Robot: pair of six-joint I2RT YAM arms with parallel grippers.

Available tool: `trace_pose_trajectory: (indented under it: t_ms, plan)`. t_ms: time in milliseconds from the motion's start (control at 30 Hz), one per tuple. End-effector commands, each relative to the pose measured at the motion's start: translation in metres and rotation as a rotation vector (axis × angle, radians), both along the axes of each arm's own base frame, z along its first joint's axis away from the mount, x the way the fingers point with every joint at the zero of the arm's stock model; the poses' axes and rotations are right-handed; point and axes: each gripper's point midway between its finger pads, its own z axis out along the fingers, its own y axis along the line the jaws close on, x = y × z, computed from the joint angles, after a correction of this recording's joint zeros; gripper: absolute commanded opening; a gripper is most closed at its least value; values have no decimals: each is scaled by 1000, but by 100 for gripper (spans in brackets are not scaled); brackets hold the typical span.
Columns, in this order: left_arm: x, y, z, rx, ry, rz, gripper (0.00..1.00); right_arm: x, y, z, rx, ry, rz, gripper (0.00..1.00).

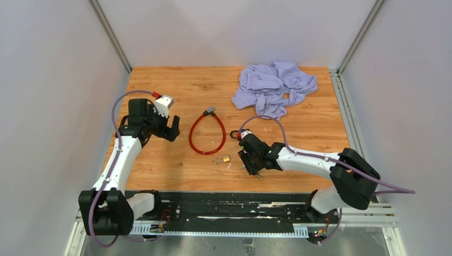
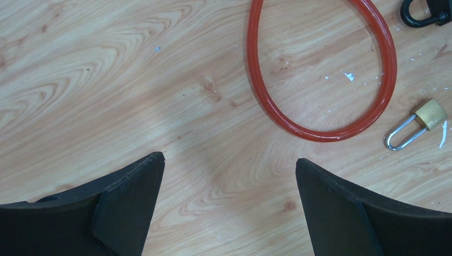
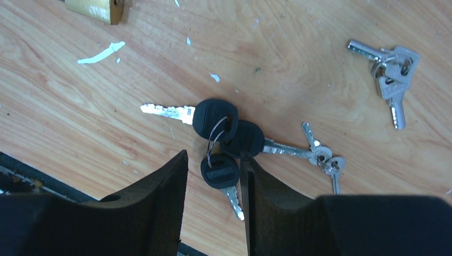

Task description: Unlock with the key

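Just beside the right hand (image 1: 249,162) in the top view, the brass padlock (image 1: 223,159) lies on the desk (image 1: 298,138), so the step in hand looks like picking up the key. From the left wrist, the left hand (image 2: 229,165) hangs wide apart and empty, with the padlock ahead to its right. From the right wrist, the right hand's fingers (image 3: 160,202) stand narrowly apart astride a black-headed key (image 3: 219,169), not visibly pinching it; the next move calls for a firm pinch and lift, and the embossing on the key's head is unreadable.

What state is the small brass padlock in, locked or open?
Shut, it seems: the padlock has both shackle legs running into its brass body.
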Motion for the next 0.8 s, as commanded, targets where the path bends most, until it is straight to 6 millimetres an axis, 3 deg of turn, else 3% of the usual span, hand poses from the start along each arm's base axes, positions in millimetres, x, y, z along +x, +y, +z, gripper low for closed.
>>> trace_pose_trajectory:
  t_ms: [0,467,567,700,767]
  plan:
    - [-2,-8,8,-26,0,-36,98,12,14,6,-9,-46,35,39]
    - [-18,-19,10,-56,27,-120,98,7,5,-13,-62,-15,43,35]
    - [-20,-23,13,-68,30,-137,98,3,5,-13,-52,-7,47,27]
    - [-25,-29,18,-94,37,-165,98,1,9,-8,-25,3,53,5]
    - [-30,-33,20,-110,40,-190,98,0,15,-2,2,9,59,1]
